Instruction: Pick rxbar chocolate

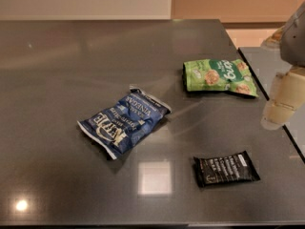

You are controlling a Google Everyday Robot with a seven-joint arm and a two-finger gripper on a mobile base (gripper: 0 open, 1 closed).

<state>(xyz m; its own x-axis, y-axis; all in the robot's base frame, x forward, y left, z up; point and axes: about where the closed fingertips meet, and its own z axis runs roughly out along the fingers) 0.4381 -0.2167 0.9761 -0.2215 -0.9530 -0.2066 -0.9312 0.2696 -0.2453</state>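
the gripper (282, 104), a pale cream blocky piece, hangs by the right edge of the glossy dark countertop (57, 56), and it is spread wide open. the rxbar chocolate (226, 169), a small flat black wrapper with white lettering, lies apart from it, down to its left. just left of the gripper sits a crinkled green snack bag (217, 76); well left, a blue chip bag (125, 120) reading "kettle".

Premises: most likely an office kitchenette or break area. Evidence: a dark polished counter (71, 56) carrying packaged snacks (blue chip bag (125, 121), green snack bag (219, 76), rxbar chocolate (226, 169)), with a pale wall (86, 1) behind. The gripper (281, 101) hangs at the right edge, above the counter.
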